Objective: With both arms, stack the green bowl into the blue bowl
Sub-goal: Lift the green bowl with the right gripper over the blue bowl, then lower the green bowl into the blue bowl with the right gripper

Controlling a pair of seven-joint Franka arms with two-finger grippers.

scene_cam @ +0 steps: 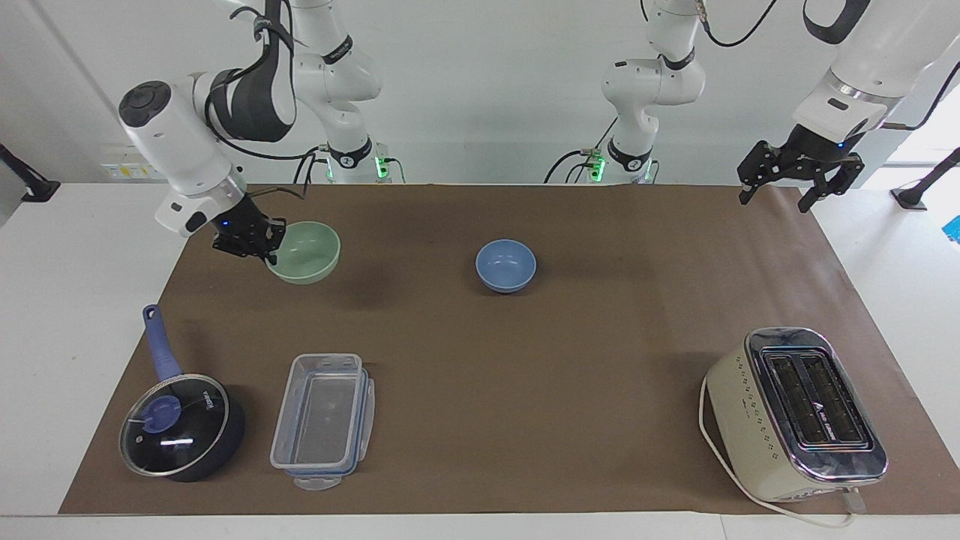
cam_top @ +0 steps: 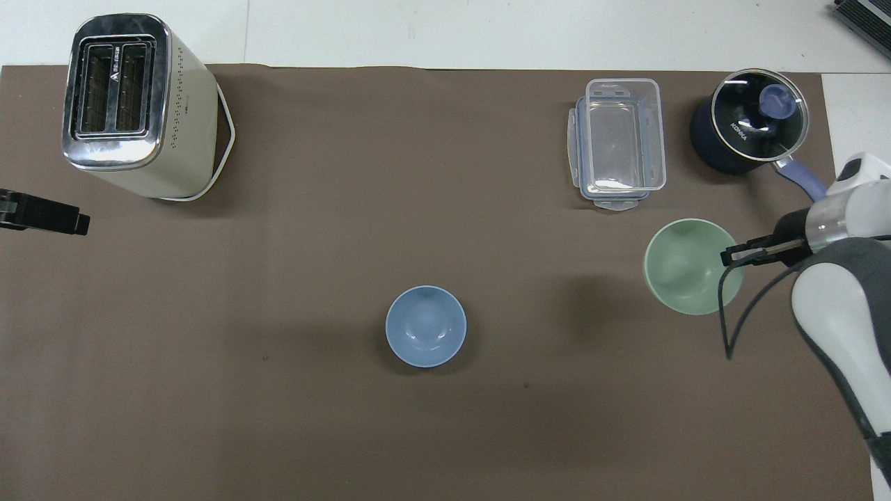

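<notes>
Landmark for all entries: the blue bowl (scene_cam: pixel 505 265), standing upright on the brown mat (scene_cam: pixel 480 420) about midway between the two arms' ends of the table.

Item: green bowl (scene_cam: pixel 303 252). Lifted off the mat and tilted, held by its rim. It hangs over the mat toward the right arm's end of the table from the blue bowl, well apart from it, with its shadow on the mat below.

Item: right gripper (scene_cam: pixel 264 248). Fingers clenched on the green bowl's rim, at the edge turned away from the blue bowl. One finger inside the bowl, one outside.

Item: left gripper (scene_cam: pixel 777 195). Raised in the air over the mat's corner at the left arm's end of the table, well apart from the blue bowl. Fingers released and spread, grasping nothing. This arm waits.

Item: toaster (scene_cam: pixel 796 413). Cream and chrome, on the mat, farther from the robots than the blue bowl, toward the left arm's end.

Item: clear plastic box (scene_cam: pixel 322 421). Clear lid on, farther from the robots than the blue bowl, toward the right arm's end.

Item: saucepan (scene_cam: pixel 180 426). Dark blue with a glass lid, beside the clear box, further still from the blue bowl.
</notes>
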